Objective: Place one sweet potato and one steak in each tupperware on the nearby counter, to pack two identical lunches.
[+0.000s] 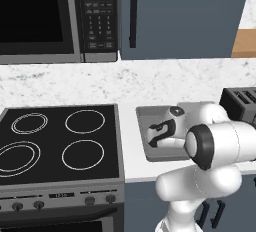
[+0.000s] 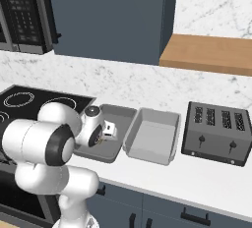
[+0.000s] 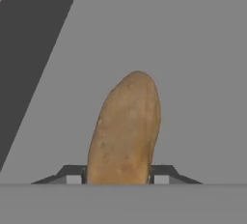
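The long tan-brown sweet potato (image 3: 126,129) sits between the gripper (image 3: 118,175) fingertips, flush on both sides, over the darker grey rectangular tray (image 2: 118,119) on the white desk (image 2: 206,183). Whether the jaws clamp or are letting go I cannot tell. It looks firm, moderately heavy and rounded, best held mid-length. The tray rim is close around; the lighter grey tray (image 2: 152,138) lies at three o'clock.

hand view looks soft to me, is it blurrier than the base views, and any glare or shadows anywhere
Hand view: softer, the sweet potato has fuzzy edges against flat grey, with no glare. Left base view: sharper, even light, thin white rings crisp on the stove. Right base view: sharp too, with only mild shading inside the lighter tupperware and under the shelf.
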{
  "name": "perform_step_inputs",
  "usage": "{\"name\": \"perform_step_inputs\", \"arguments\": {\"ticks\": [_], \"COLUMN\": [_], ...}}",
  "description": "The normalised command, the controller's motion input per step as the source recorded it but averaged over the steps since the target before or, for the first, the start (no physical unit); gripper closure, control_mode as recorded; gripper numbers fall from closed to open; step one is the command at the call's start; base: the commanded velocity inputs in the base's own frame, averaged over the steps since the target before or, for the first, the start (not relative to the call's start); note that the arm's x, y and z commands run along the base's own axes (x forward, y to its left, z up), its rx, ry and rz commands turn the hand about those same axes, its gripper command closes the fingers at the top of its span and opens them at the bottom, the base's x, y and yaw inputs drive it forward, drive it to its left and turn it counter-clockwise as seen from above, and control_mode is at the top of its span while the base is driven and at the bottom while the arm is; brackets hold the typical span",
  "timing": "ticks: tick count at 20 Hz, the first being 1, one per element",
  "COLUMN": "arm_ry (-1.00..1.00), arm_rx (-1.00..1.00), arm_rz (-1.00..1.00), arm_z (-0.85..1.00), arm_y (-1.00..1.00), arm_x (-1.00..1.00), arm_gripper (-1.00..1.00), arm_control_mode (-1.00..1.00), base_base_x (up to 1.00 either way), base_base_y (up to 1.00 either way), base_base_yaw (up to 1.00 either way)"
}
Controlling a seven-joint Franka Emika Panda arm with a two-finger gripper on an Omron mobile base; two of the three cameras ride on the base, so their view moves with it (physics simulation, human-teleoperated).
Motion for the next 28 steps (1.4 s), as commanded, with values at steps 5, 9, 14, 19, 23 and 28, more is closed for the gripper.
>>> {"name": "perform_step_inputs", "arguments": {"ticks": [5,9,14,19,23,28], "arm_ry": [-0.04,-0.11,-0.12,-0.04,0.0,-0.03], "arm_rx": [0.0,0.0,0.0,0.0,0.0,0.0], "arm_rz": [0.0,0.0,-0.02,-0.1,-0.1,-0.06], "arm_z": [0.4,0.65,0.92,1.0,1.0,0.99], "arm_y": [0.0,0.01,0.0,0.0,0.0,0.0], "arm_x": [-0.29,-0.41,-0.66,-0.82,-0.85,-0.98], "arm_gripper": [-1.0,-1.0,-1.0,-1.0,-1.0,-1.0], "arm_control_mode": [-1.0,-1.0,-1.0,-1.0,-1.0,-1.0], "base_base_x": [0.0,0.0,0.0,0.0,0.0,0.0], "base_base_y": [0.0,0.0,0.0,0.0,0.0,0.0], "base_base_yaw": [0.0,0.0,0.0,0.0,0.0,0.0]}}
